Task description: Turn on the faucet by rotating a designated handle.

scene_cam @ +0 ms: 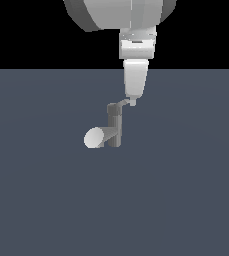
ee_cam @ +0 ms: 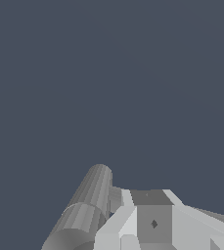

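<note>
1. Gripper (scene_cam: 133, 102) lowered from above onto the outer tip of the handle (scene_cam: 122, 104), touching or all but touching it; fingers seen edge-on as one pale wedge, so open or closed impossible to tell.
2. Faucet (scene_cam: 114, 125) upright on the flat blue-grey desk (scene_cam: 186, 190), just below and to the exterior view's left of the gripper; handle running from the cap on the post toward the gripper.
3. Thick pale spout (scene_cam: 97, 137) low on the post, round face toward the camera, well clear of the gripper.
4. Wrist view: ribbed grey cylinder of the faucet (ee_cam: 86, 205) close beside the pale gripper body (ee_cam: 155, 222); fingertips out of sight there.
5. Judged step: pushing the lever round the post.
6. Best done by staying near the lever's far end for leverage, keeping height level with the thin blade, and sweeping in an arc about the post rather than a straight line, lest the fingertip slip off.
</note>
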You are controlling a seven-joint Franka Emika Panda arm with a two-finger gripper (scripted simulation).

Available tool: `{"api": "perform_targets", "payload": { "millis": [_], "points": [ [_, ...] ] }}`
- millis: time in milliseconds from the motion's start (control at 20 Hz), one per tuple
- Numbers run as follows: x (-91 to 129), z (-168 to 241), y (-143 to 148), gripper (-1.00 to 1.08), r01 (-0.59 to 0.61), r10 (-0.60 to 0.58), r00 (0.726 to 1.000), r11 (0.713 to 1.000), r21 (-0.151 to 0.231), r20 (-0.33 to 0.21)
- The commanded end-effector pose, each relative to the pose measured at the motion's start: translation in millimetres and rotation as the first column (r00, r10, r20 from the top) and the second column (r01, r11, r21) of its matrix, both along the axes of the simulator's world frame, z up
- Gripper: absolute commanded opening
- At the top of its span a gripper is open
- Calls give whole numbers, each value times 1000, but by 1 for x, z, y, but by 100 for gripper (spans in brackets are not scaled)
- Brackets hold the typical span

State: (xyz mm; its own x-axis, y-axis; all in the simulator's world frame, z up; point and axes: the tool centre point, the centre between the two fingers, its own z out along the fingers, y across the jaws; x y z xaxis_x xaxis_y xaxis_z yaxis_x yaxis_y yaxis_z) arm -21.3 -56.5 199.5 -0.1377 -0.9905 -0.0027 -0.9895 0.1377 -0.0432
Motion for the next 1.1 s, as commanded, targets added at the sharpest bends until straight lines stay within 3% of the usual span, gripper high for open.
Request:
{"api": "perform_targets", "payload": {
  "millis": [0,200,300,950,1000,1050],
  "points": [
    [-15,-15,14,-100,-14,15,999,1000,4,-36],
    [-26,-17,22,-100,-13,13,999,1000,3,-42],
    [-16,-7,12,-100,2,-2,1000,1000,5,-16],
    [-22,-17,95,-100,-12,12,999,1000,3,-43],
    [-22,-17,95,-100,-12,12,999,1000,3,-43],
    [-15,-6,62,-100,39,-39,999,999,6,-18]
  ]
}}
